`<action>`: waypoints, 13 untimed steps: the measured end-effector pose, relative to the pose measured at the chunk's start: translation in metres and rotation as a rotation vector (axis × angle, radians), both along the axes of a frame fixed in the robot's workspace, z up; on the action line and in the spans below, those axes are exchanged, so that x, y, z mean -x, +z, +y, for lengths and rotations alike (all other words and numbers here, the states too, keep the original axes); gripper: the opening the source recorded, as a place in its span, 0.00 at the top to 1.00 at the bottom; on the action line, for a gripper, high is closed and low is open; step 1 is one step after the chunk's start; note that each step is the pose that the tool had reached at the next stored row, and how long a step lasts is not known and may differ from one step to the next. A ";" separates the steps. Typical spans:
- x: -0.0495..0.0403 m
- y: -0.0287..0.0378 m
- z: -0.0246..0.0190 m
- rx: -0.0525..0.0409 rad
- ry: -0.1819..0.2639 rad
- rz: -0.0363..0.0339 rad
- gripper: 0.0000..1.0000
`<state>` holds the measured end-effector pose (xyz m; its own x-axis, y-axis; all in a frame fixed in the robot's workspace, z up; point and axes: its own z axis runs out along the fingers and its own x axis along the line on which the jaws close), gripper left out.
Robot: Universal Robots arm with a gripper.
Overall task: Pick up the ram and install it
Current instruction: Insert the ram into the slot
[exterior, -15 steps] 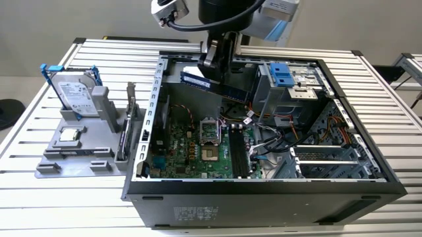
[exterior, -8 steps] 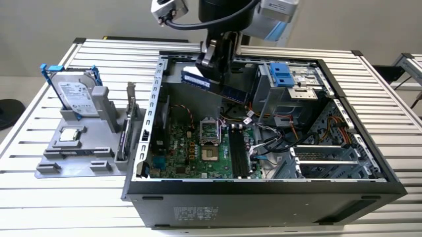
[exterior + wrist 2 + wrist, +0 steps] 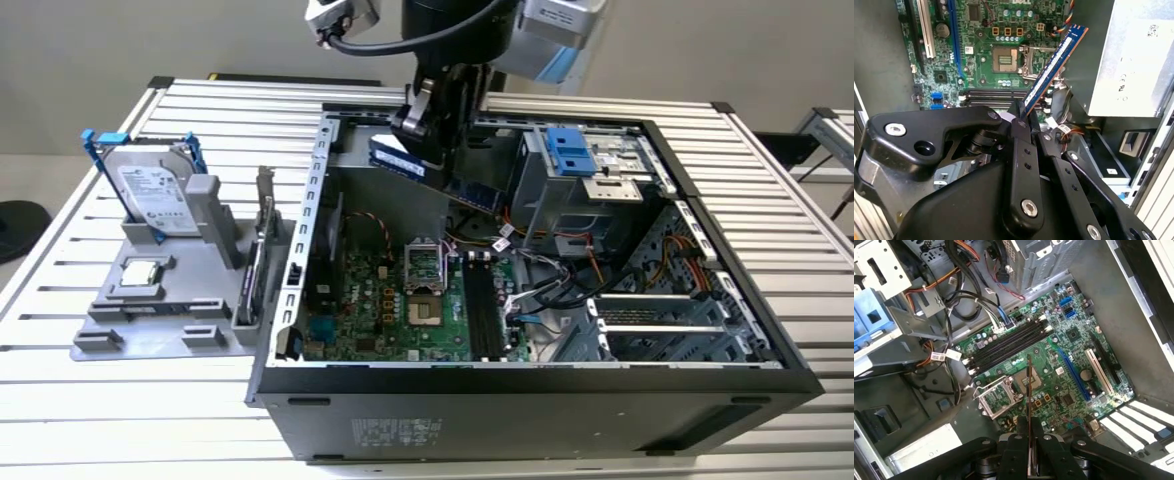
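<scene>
My gripper (image 3: pixel 430 118) is shut on the ram (image 3: pixel 441 175), a slim blue-green stick with dark chips. It hangs tilted in the air over the back of the open computer case (image 3: pixel 534 380). In the second wrist view the ram (image 3: pixel 1054 65) slants out from the fingertips (image 3: pixel 1021 114) above the motherboard. The first wrist view has the ram (image 3: pixel 1028 390) edge-on as a thin line between the two fingers (image 3: pixel 1040 432). The black memory slots (image 3: pixel 1004 347) lie well below it, beside the processor socket (image 3: pixel 996 397). In the exterior view the slots (image 3: pixel 481 310) are at the board's right side.
On the exterior view's left, a grey fixture (image 3: pixel 160 300) holds a silver hard drive in a blue frame (image 3: pixel 147 190), a processor chip (image 3: pixel 140 275) and an upright card (image 3: pixel 260 250). Inside the case are loose cables (image 3: pixel 561 270) and a blue-tabbed drive cage (image 3: pixel 574 150).
</scene>
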<state>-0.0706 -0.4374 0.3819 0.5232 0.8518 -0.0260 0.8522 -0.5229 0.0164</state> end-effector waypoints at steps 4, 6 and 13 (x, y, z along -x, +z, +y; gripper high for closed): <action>-0.0001 0.0000 0.0000 0.0000 -0.030 0.0000 1.00; -0.0001 0.0000 0.0000 -0.0001 -0.048 0.0000 1.00; -0.0002 0.0000 0.0000 0.0000 -0.106 0.0000 1.00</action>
<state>-0.0703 -0.4374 0.3819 0.6104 0.7916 -0.0260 0.7921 -0.6102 0.0164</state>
